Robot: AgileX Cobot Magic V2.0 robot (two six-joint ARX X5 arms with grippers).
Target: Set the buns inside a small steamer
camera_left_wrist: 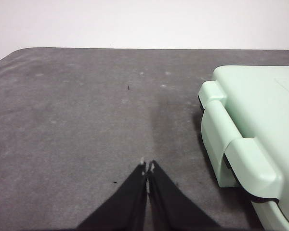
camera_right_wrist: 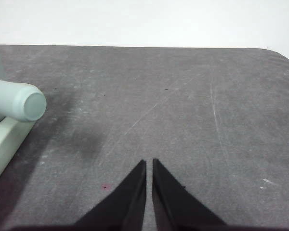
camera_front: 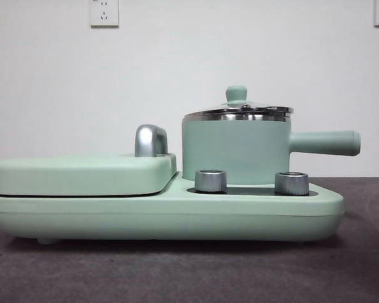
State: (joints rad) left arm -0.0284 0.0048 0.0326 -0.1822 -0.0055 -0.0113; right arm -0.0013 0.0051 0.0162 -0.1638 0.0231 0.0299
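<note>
Both end effectors hang low over the grey table (camera_left_wrist: 77,120), holding nothing: left end effector (camera_left_wrist: 147,168) has jaws pressed together, beside the flat mint-green lidded griddle (camera_left_wrist: 250,125); right end effector (camera_right_wrist: 149,163) shows jaws nearly together w/ a thin slit, near the steamer's handle tip (camera_right_wrist: 31,105). Small mint-green cylindrical steamer (camera_front: 235,151) sits upright on the appliance base (camera_front: 177,218), lid on, its straight handle (camera_front: 325,142) pointing level toward the right in the front view. No buns in view.

Even, soft, bright light; white wall (camera_front: 189,76) slightly washed out. Glare on the mint-green cylindrical pot's steel rim (camera_front: 237,115). Soft shadow beneath the pale green appliance base (camera_front: 164,218). Wrist views slightly soft.
</note>
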